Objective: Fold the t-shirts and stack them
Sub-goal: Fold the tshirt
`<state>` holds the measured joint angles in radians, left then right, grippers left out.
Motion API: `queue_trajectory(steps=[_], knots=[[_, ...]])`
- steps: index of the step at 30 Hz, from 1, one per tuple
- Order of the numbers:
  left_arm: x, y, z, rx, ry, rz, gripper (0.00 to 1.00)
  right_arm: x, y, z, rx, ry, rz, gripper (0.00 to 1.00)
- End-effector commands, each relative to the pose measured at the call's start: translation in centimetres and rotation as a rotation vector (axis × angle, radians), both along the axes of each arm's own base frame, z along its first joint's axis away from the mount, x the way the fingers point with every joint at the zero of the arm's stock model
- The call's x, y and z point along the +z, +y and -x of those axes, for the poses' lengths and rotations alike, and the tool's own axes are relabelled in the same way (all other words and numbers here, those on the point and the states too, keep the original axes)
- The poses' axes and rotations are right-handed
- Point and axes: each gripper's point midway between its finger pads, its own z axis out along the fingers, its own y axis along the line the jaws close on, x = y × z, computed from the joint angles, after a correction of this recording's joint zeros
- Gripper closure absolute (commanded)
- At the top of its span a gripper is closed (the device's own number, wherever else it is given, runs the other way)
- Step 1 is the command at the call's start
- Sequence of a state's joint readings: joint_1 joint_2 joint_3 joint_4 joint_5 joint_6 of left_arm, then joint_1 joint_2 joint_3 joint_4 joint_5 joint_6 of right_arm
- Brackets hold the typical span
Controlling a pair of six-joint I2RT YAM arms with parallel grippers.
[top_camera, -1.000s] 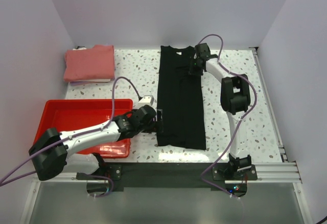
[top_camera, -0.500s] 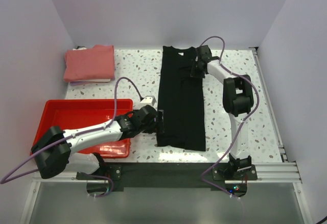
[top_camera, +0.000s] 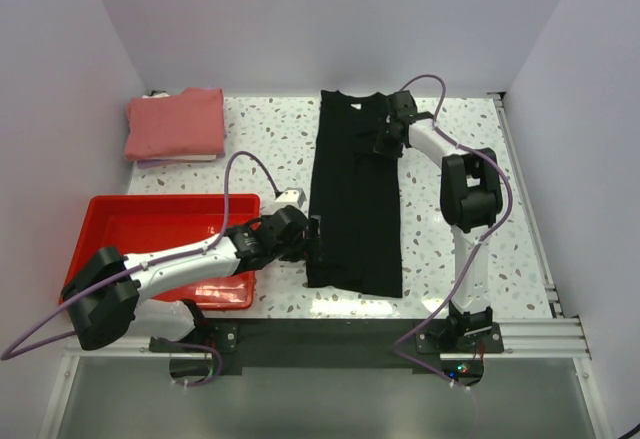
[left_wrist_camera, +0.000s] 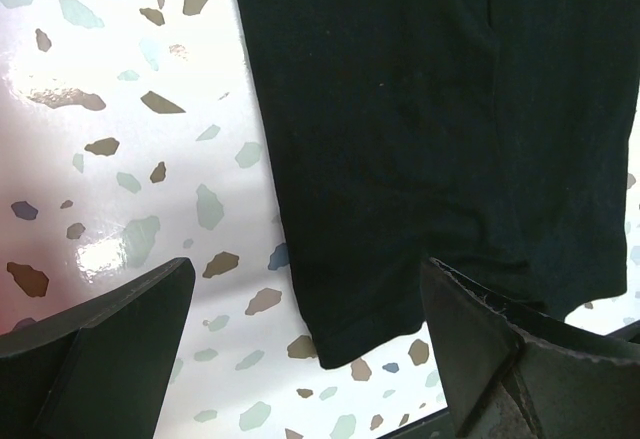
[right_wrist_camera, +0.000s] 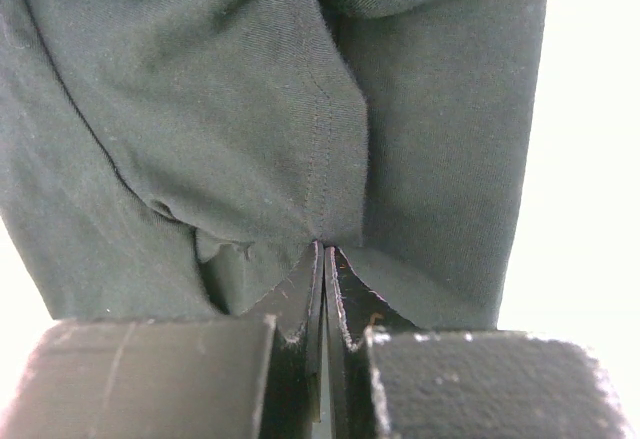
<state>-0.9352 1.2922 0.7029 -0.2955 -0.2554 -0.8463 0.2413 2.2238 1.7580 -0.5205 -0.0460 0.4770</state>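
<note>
The black t-shirt (top_camera: 350, 199) lies as a long narrow strip down the middle of the table, collar at the far end. My right gripper (top_camera: 386, 141) is shut on a pinch of its fabric at the far right edge; in the right wrist view the fingertips (right_wrist_camera: 322, 251) meet on a seam of the black t-shirt (right_wrist_camera: 250, 89). My left gripper (top_camera: 311, 243) stands open at the near left corner of the black t-shirt (left_wrist_camera: 420, 109), its fingers (left_wrist_camera: 120, 339) wide apart and holding nothing. The salmon-pink t-shirt (top_camera: 175, 124) lies folded at the far left.
A red plastic tray (top_camera: 170, 202) sits at the near left, under my left arm. White walls close in the table on the left, back and right. A metal rail runs along the near edge (top_camera: 520, 334).
My right gripper has closed on the black t-shirt's far right edge and drawn slightly rightward. The left arm shifted slightly at the near left corner and stayed open.
</note>
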Motion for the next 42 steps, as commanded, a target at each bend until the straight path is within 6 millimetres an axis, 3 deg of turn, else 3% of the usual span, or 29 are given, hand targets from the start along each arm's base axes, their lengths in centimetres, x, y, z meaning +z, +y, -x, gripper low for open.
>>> queue_trajectory(steps=[1, 4, 7, 9, 11, 12, 13, 14, 15, 16, 18, 19, 20, 21, 22, 25, 27, 30, 32, 36, 38, 42], knots=[[1.1, -1.0, -0.9, 0.006, -0.025, 0.053, 0.00, 2.5, -0.6, 0.7, -0.051, -0.010, -0.005, 0.99], [1.1, -1.1, -0.8, 0.002, -0.020, 0.055, 0.00, 1.5, -0.7, 1.0, -0.061, 0.013, 0.000, 0.94], [0.9, -1.1, -0.5, -0.005, -0.010, 0.053, 0.00, 1.6, -0.5, 1.1, -0.057, 0.016, -0.013, 0.75], [0.6, -1.0, -0.4, -0.012, 0.000, 0.052, 0.00, 2.6, -0.4, 1.0, -0.049, -0.002, -0.017, 0.66], [0.5, -1.0, -0.1, -0.017, 0.006, 0.051, 0.00, 5.4, -0.2, 0.8, -0.033, -0.057, -0.037, 0.56], [0.5, -1.1, -0.1, -0.020, 0.008, 0.054, 0.00, 6.6, -0.1, 1.0, -0.017, -0.077, -0.039, 0.40], [0.4, -1.1, 0.0, -0.022, 0.010, 0.056, 0.00, 9.2, -0.3, 1.2, -0.013, -0.128, -0.045, 0.23], [0.4, -1.1, 0.0, -0.022, 0.012, 0.057, 0.00, 10.6, -0.5, 1.4, -0.013, -0.156, -0.044, 0.01], [0.4, -1.2, 0.0, -0.026, 0.014, 0.062, 0.00, 11.8, -0.8, 1.7, -0.006, -0.178, -0.035, 0.01], [0.5, -1.4, 0.1, -0.031, 0.015, 0.067, 0.00, 14.5, -1.1, 2.6, -0.009, -0.232, -0.039, 0.01], [0.3, -1.4, 0.3, -0.039, 0.022, 0.070, 0.00, 16.8, -1.7, 4.0, -0.018, -0.271, -0.042, 0.01], [0.3, -1.5, 0.3, -0.042, 0.024, 0.072, 0.00, 16.7, -2.2, 5.2, -0.032, -0.266, -0.034, 0.01], [0.0, -1.4, 0.5, -0.043, 0.032, 0.068, 0.00, 19.8, -3.0, 6.6, -0.053, -0.338, -0.035, 0.01], [0.1, -1.4, 0.6, -0.047, 0.036, 0.073, 0.00, 20.8, -3.5, 7.4, -0.078, -0.375, -0.040, 0.01], [-0.1, -1.5, 0.8, -0.054, 0.041, 0.073, 0.00, 19.2, -4.1, 9.0, -0.093, -0.352, -0.027, 0.01], [-0.9, -1.7, 1.8, -0.093, 0.077, 0.097, 0.00, 20.1, -5.9, 13.0, -0.196, -0.436, -0.066, 0.01], [-0.7, -2.8, 2.9, -0.168, 0.104, 0.148, 0.05, 19.0, -5.8, 15.7, -0.188, -0.467, -0.126, 0.01], [-1.5, -2.8, 4.7, -0.214, 0.156, 0.176, 0.13, 17.5, -5.1, 18.4, -0.133, -0.438, -0.169, 0.01], [-1.9, -2.3, 5.5, -0.223, 0.170, 0.170, 0.18, 15.5, -5.2, 20.7, -0.104, -0.382, -0.164, 0.01], [-2.1, -2.2, 6.3, -0.247, 0.170, 0.157, 0.24, 14.0, -5.8, 22.6, -0.070, -0.317, -0.114, 0.01], [-2.3, -2.4, 6.8, -0.261, 0.186, 0.162, 0.32, 13.5, -5.6, 23.2, -0.043, -0.287, -0.112, 0.01], [-3.3, -2.8, 7.6, -0.276, 0.219, 0.148, 0.42, 12.9, -5.4, 23.6, -0.035, -0.260, -0.117, 0.01]])
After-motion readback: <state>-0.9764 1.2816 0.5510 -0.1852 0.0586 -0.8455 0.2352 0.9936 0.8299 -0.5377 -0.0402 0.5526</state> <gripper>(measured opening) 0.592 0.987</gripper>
